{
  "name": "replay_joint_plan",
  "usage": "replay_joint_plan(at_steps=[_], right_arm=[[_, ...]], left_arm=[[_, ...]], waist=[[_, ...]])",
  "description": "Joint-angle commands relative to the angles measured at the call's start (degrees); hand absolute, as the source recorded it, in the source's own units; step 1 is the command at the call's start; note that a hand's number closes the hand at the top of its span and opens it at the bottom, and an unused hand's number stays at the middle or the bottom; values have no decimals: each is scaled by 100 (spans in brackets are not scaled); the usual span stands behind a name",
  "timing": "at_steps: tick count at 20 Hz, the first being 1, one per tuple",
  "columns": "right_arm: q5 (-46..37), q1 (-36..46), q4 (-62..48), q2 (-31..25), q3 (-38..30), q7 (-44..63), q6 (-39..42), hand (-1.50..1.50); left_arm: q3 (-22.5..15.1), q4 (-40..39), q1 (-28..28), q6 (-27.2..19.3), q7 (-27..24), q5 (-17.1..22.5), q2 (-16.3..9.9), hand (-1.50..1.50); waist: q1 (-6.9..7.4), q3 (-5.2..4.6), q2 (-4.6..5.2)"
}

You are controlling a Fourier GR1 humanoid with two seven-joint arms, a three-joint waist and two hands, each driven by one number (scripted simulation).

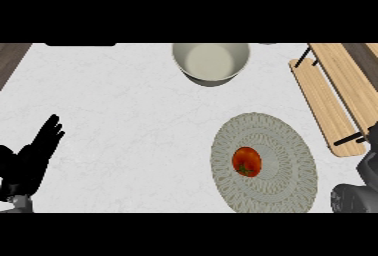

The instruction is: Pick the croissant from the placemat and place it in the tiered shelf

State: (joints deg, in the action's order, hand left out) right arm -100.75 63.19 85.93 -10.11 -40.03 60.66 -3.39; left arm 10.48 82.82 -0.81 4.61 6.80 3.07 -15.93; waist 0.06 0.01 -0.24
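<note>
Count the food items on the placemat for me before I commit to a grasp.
1. A single round red item, looking like a tomato rather than a croissant, sits near the middle of the woven placemat. Nothing else lies on the mat, and none of it is hidden.

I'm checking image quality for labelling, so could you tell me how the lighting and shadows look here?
Head view: even, soft lighting with no glare on the white counter; the bowl casts a faint shadow at its lower rim; the black left hand shows little surface detail.
</note>
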Motion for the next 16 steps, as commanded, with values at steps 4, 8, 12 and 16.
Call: replay_joint_plan(at_steps=[4, 8, 12, 16], right_arm=[[-490, 203, 1856, 494, 795, 630, 521, -150], [-1132, 394, 2924, 523, 1103, 690, 1746, -150], [-2127, 803, 3750, 809, 1647, 706, 2745, -150], [-2670, 934, 4541, 1004, 1965, 401, 3863, -150]], left_arm=[[-81, -3, -73, -106, -82, -114, 165, 0], [56, 123, -182, -67, 18, -36, 52, 0], [214, -234, -13, 59, -35, 43, -110, 0], [178, -63, -186, 89, -4, 61, -80, 0]], waist=[[-56, -12, -40], [-86, -11, -76], [-158, -27, -100], [-232, -30, -214]])
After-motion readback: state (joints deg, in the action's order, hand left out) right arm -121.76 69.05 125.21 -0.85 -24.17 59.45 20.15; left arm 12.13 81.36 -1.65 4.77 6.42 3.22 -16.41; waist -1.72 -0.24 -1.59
